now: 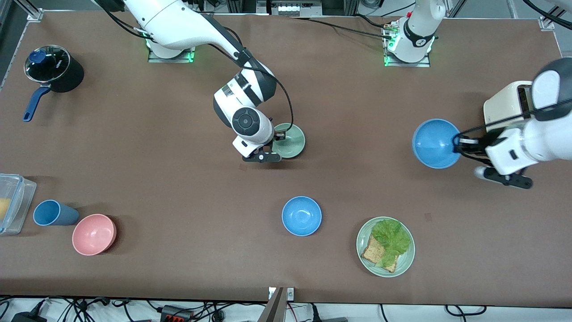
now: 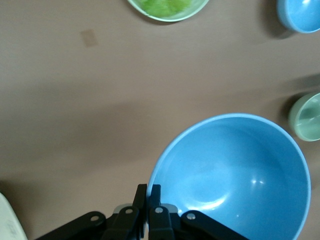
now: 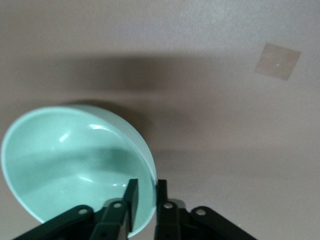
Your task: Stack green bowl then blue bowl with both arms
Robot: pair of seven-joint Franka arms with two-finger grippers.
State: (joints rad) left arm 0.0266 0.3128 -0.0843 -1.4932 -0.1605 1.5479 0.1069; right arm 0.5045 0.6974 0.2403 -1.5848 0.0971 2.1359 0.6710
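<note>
The green bowl (image 1: 292,142) sits upright on the table near the middle. My right gripper (image 1: 271,153) is low at its rim, jaws slightly apart, one finger inside the green bowl (image 3: 75,160) and one outside; the right gripper (image 3: 146,187) does not press the wall. My left gripper (image 1: 456,144) is shut on the rim of a blue bowl (image 1: 435,143) and holds it tilted in the air over the left arm's end of the table. In the left wrist view the left gripper (image 2: 148,189) pinches that blue bowl (image 2: 235,170), and the green bowl (image 2: 307,117) shows farther off.
A second blue bowl (image 1: 301,216) and a green plate (image 1: 405,264) with lettuce and toast lie nearer the front camera. A white toaster (image 1: 505,105) stands by the left gripper. A pink bowl (image 1: 94,234), blue cup (image 1: 52,213), clear container (image 1: 13,201) and lidded pot (image 1: 53,69) are at the right arm's end.
</note>
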